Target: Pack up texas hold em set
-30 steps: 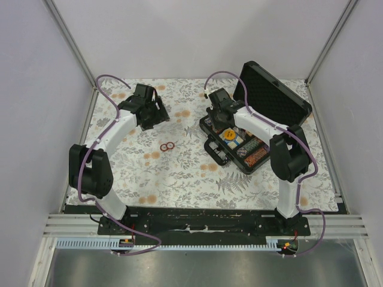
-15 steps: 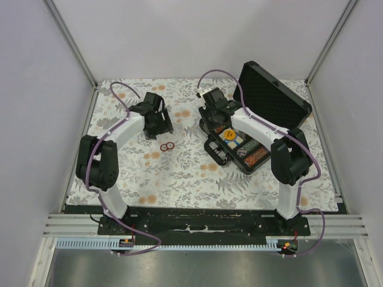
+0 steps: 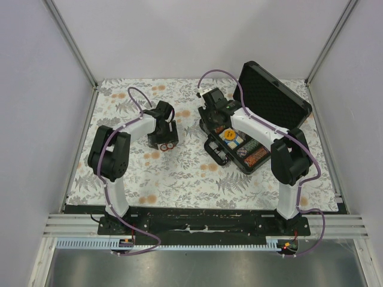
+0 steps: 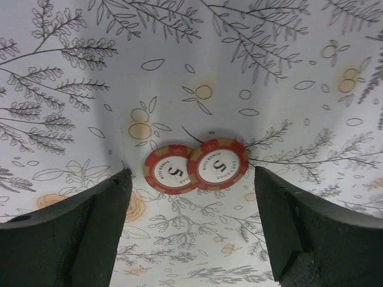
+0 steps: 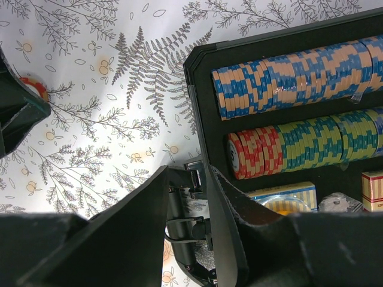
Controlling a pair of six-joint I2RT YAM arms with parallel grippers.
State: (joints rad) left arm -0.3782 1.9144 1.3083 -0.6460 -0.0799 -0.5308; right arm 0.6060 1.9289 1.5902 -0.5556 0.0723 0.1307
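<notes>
Packing looks mostly done — chip rows (image 5: pixel 287 78) fill the open case (image 3: pixel 272 101), lid up. Two red chips (image 4: pixel 194 167) lie touching on the table (image 3: pixel 179 170), left of the case, between the wide-spread fingers of the left gripper (image 4: pixel 191 173), ungrasped. Right gripper (image 5: pixel 188 173) hovers above the case's front wall — part open, not clamped. Left to do, I judge: chips in, lid shut

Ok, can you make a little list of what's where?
left claw: open, fingers either side of two red chips
chips: flat on the table, touching, each marked 5
right claw: fingers above the case rim; not gripping it
case: lid open, chip rows inside
</notes>
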